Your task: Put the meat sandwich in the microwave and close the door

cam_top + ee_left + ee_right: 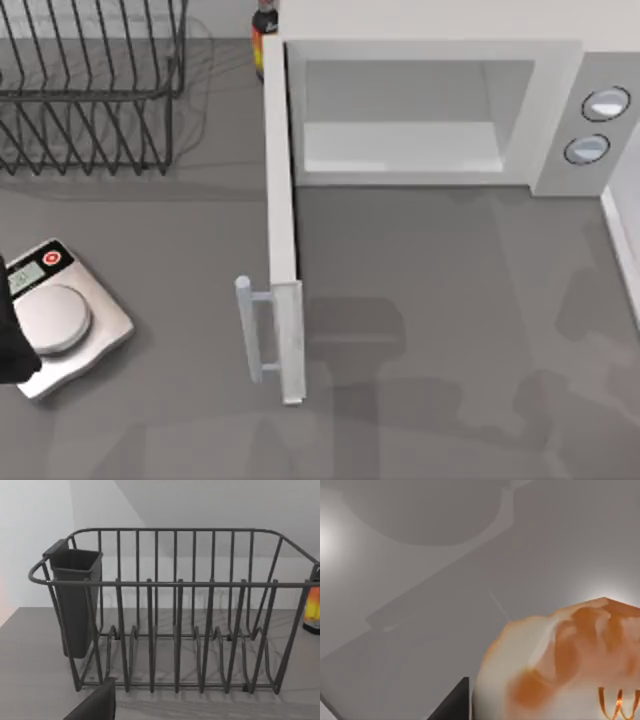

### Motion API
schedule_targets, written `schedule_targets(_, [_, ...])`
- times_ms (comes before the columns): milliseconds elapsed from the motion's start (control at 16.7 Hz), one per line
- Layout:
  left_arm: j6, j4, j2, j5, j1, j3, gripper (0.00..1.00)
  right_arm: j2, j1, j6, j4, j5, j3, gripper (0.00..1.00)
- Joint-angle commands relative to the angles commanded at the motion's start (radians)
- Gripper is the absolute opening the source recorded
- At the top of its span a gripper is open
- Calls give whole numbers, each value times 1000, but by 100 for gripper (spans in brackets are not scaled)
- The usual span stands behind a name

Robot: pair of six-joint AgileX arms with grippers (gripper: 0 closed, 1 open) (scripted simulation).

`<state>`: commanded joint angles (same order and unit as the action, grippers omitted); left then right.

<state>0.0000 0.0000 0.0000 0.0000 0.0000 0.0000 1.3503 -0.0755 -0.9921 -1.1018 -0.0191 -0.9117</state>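
**A:** Where's everything sitting? The big white boxy microwave (pixel 440 110) is at the back, and its white-grey hinged door (pixel 281 230) swings fully out toward the front, bar handle (pixel 247 330) at the free edge. There's bare grey table (pixel 450 300) in front of the pale cavity.

**B:** The small pale tan meat sandwich (pixel 560 665) with orange patches sits very close to the right wrist camera, over grey surface. Can't tell how either pincer's set. The left arm (pixel 12 340) sits at the left edge by a silver kitchen scale (pixel 60 320), and its wrist view faces a dark wire dish rack (pixel 175 615).
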Motion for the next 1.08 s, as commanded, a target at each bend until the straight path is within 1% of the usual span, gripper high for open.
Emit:
schedule_targets(180, [0,0,0,0,0,0,100,94,-46,106,146,-57,-36,0])
schedule_targets(360, [0,0,0,0,0,0,100,217,-114,256,361,-135,-85,0])
schedule_targets(600, [0,0,0,0,0,0,100,405,-228,498,694,-258,-145,0])
schedule_targets(1080, [0,0,0,0,0,0,100,730,-456,1014,1424,-496,-216,0])
